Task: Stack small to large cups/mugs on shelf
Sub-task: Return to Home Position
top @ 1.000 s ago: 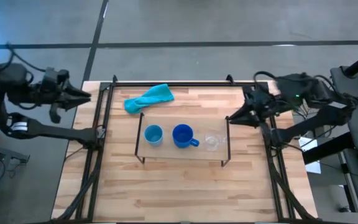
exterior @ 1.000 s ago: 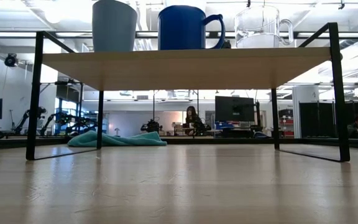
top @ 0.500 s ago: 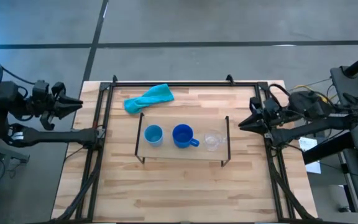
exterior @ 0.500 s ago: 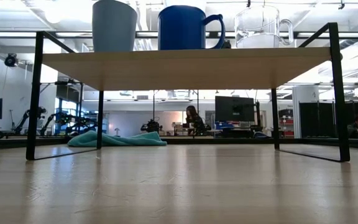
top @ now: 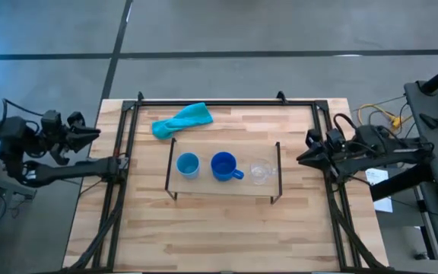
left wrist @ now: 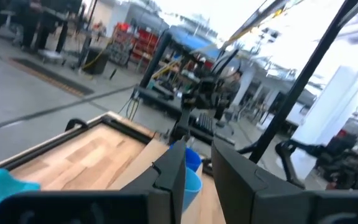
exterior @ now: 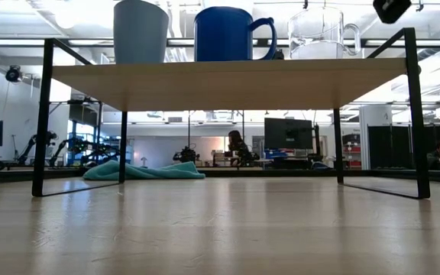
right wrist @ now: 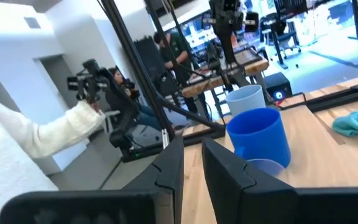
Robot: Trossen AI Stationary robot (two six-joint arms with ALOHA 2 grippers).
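Observation:
Three vessels stand in a row on the low wooden shelf (top: 223,183): the light-blue cup (top: 187,164) toward the left, the dark-blue mug (top: 223,166) in the middle with its handle toward the right, and the clear glass cup (top: 260,171). The low view shows them upright on the board (exterior: 228,80). My left gripper (top: 91,134) hangs off the table's left edge, part open and empty. My right gripper (top: 303,157) is at the table's right rail, also part open and empty, pointing at the shelf. The right wrist view shows the mug (right wrist: 258,137) ahead of its fingers.
A teal cloth (top: 182,119) lies crumpled on the table behind the shelf, toward the far-left. Black frame rails (top: 124,152) run along the table's left and right sides. Bare wood stretches in front of the shelf. A white sleeve (right wrist: 42,137) shows in the room beyond.
Both arms have drawn back from the shelf. The left one has moved toward the left and near side, off the table. The right one has retreated toward the right rail and folded down. The three vessels and the cloth have stayed put.

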